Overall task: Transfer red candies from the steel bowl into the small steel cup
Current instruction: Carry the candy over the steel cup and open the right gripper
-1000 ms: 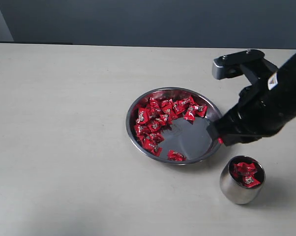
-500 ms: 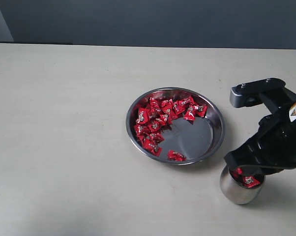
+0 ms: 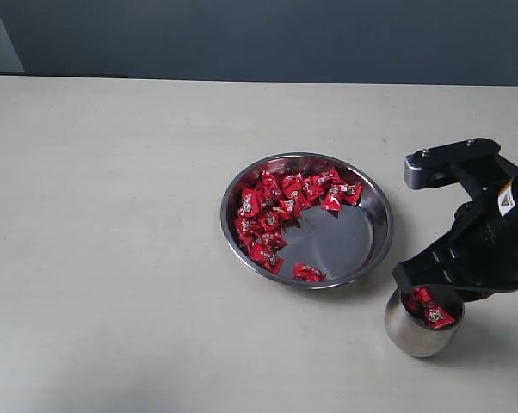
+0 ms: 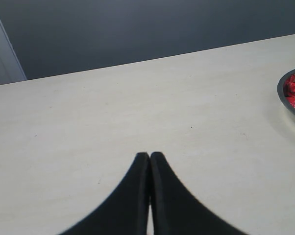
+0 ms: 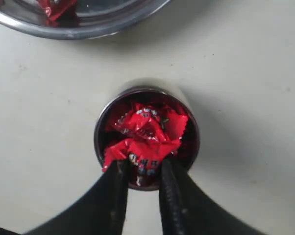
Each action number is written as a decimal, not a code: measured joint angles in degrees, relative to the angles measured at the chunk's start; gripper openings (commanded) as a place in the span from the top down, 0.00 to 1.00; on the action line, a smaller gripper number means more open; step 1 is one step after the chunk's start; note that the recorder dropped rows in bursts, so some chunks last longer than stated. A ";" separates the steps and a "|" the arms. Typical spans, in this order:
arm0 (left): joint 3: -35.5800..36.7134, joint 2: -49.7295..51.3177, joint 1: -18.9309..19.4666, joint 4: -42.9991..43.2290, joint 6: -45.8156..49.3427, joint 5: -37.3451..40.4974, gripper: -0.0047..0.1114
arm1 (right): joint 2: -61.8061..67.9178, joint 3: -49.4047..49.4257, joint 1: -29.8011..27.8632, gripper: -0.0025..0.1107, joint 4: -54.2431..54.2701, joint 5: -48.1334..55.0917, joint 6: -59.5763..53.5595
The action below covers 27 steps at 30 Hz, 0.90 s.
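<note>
Right now the right gripper (image 5: 143, 167) is hovering directly over the small steel cup (image 3: 412, 337), its jaws clamping a single red candy (image 5: 144, 164) just at the cup's mouth. The cup is standing just beside the steel bowl (image 3: 343, 243), and several wrapped pieces are already lying in it. More red candies (image 3: 272, 215) are lying banked along one side of the bowl, with one lying alone near its rim.

The step in hand is looking like the release. It is calling for the jaws to be parting while centred over the opening, and low enough that the piece is dropping inside rather than glancing off the rim. Because the cup is looking fairly full, a gentle opening and a straight lift are seeming wisest, so the fingers are not nudging the cup or dragging crinkled wrappers out.

The left gripper (image 4: 150, 156) is hanging over bare table (image 4: 137, 107) with its jaws pressed together and empty.
</note>
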 measured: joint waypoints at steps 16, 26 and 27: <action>0.00 0.00 0.00 0.00 0.00 0.00 0.96 | 2.69 0.24 0.00 0.72 0.00 -1.42 0.14; 0.00 0.00 0.00 0.00 0.00 0.00 0.96 | 2.69 0.24 0.00 0.72 0.00 0.55 0.26; 0.00 0.00 0.00 0.00 0.00 0.00 0.96 | 2.69 0.24 0.00 0.72 0.00 0.78 0.26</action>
